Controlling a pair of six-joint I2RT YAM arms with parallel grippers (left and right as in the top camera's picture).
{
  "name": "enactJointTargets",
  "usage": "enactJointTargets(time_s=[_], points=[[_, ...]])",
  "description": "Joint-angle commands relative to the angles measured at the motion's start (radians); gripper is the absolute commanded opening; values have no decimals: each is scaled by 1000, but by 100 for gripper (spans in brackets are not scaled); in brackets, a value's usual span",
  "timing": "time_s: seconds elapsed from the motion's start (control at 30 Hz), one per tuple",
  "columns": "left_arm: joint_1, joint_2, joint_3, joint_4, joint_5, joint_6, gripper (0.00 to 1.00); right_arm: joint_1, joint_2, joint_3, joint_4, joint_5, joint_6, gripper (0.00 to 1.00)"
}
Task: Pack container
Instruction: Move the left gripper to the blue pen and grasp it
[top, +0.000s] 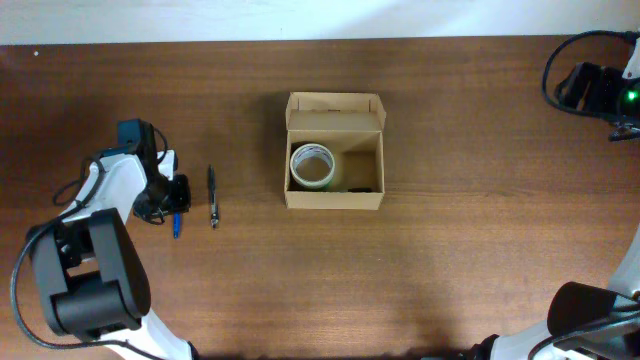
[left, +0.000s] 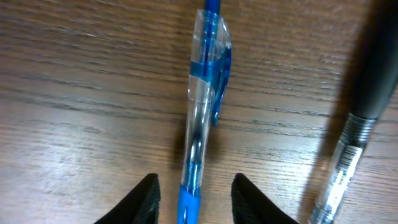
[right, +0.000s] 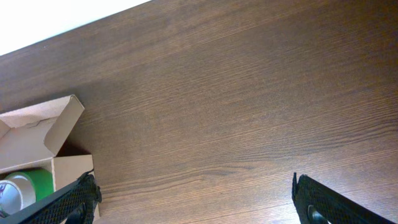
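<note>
The tan cardboard container (top: 334, 150) stands open mid-table with its lid flap folded back; a roll of tape (top: 311, 165) lies inside at the left, and a small dark item sits in its right corner. The container also shows in the right wrist view (right: 37, 137). A blue pen (left: 202, 112) lies on the table between the open fingers of my left gripper (left: 194, 199), apart from both fingers. In the overhead view the left gripper (top: 172, 195) is over that blue pen (top: 177, 226). My right gripper (right: 193, 199) is wide open and empty, at the far right.
A black and clear pen (top: 213, 196) lies just right of the blue one, also seen in the left wrist view (left: 348, 143). The table's far edge meets a white surface (right: 37, 18). The right gripper is at the top right.
</note>
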Motion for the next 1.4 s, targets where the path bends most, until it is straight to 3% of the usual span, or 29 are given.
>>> enactJointTargets(time_s=[0.0, 0.17, 0.27, 0.3, 0.5, 0.53, 0.57, 0.6, 0.83, 0.9, 0.97, 1.03, 1.2, 1.37], points=[[6, 15, -6, 3, -7, 53, 34, -3, -1, 8, 0, -16, 0, 99], [6, 23, -6, 2, -10, 65, 31, -3, -1, 8, 0, -16, 0, 99], [6, 25, -6, 2, -10, 65, 8, -3, -1, 8, 0, -16, 0, 99], [6, 25, -6, 3, -10, 65, 5, -3, -1, 8, 0, -16, 0, 99], [6, 25, -6, 3, -10, 65, 2, -3, -1, 8, 0, -16, 0, 99], [6, 25, -6, 3, -10, 65, 4, -3, -1, 8, 0, -16, 0, 99], [6, 25, -6, 3, -11, 65, 23, -3, -1, 8, 0, -16, 0, 99], [6, 25, -6, 4, -11, 65, 32, -3, -1, 8, 0, -16, 0, 99], [6, 61, -6, 6, -8, 64, 41, -3, -1, 8, 0, -16, 0, 99], [6, 77, -6, 1, -6, 64, 37, -3, -1, 8, 0, -16, 0, 99], [6, 90, -6, -6, -6, 64, 14, -3, -1, 8, 0, -16, 0, 99], [6, 92, -6, -9, -6, 64, 2, -3, -1, 8, 0, -16, 0, 99], [6, 89, 14, -36, 0, 74, 2, -3, -1, 8, 0, -16, 0, 99], [5, 66, 166, -158, 117, 197, 2, -3, -1, 8, 0, -16, 0, 99]])
